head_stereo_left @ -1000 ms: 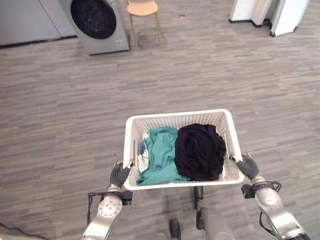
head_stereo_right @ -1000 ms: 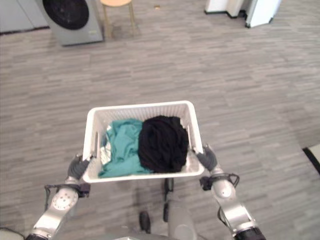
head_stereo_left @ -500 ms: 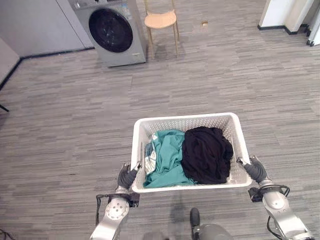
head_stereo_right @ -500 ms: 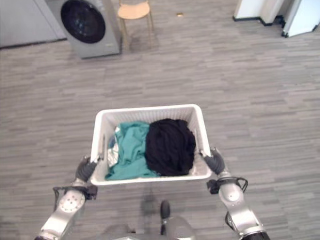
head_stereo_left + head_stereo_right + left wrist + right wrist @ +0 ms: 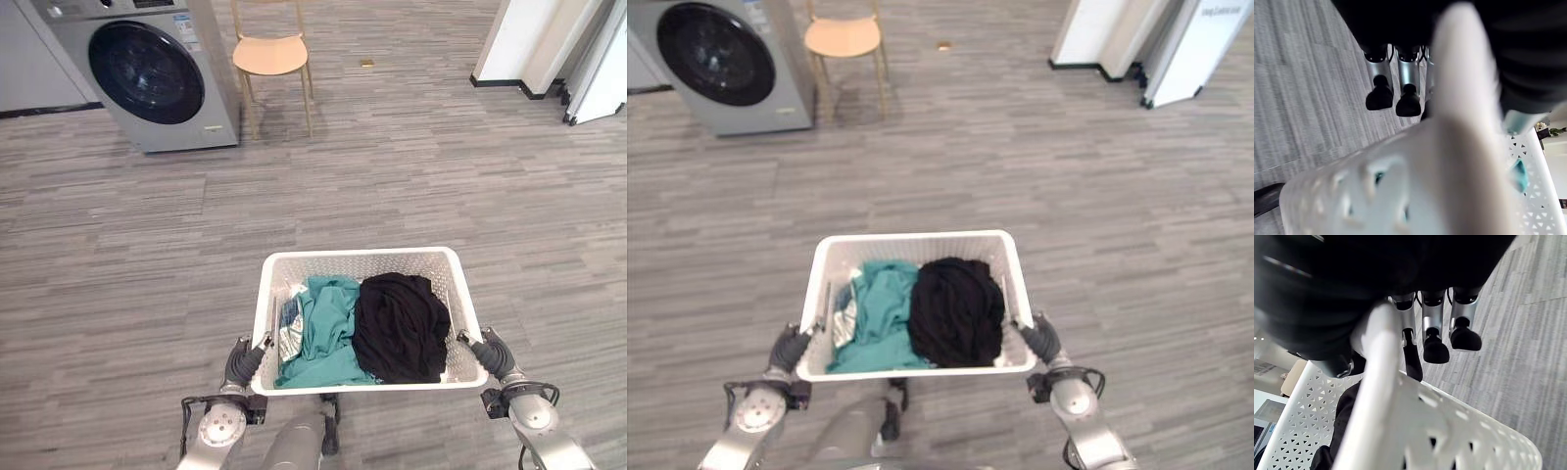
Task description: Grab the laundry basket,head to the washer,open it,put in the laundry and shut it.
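Wooden chair (image 5: 271, 57) with thin metal legs stands on grey plank floor (image 5: 411, 166), far beyond both hands, nearer the left hand's side. A small brown object (image 5: 366, 63) lies on the floor beside it. White partition panels (image 5: 534, 44) stand far beyond the right hand.

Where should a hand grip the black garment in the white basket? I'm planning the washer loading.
From straight above, at the top of the bunched black garment: it sits heaped beside the teal cloth on the right side of the white perforated plastic basket, whose walls block a sideways approach.
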